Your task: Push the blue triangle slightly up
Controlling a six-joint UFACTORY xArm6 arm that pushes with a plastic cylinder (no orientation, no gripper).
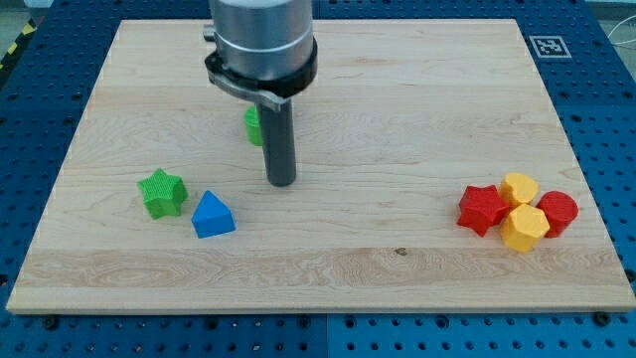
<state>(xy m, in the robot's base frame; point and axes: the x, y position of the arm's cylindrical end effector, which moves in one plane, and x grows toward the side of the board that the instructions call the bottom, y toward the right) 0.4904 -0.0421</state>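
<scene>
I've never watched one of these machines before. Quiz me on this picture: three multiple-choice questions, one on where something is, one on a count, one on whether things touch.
1. Where is my tip relative to the blue triangle?
A. to its upper right in the view
B. to its lower left
C. directly below it

2. How many yellow blocks lie on the board?
A. one
B. two
C. four

3. Is my tip touching the blue triangle?
A. yes, pressed against it
B. no, bare wood shows between them
C. it rests on top of it

Answers:
1 A: the rod ends above and to the right of the triangle.
2 B: two yellow blocks sit in the cluster with the red ones at the view's right.
3 B: a gap of wood separates them.
</scene>
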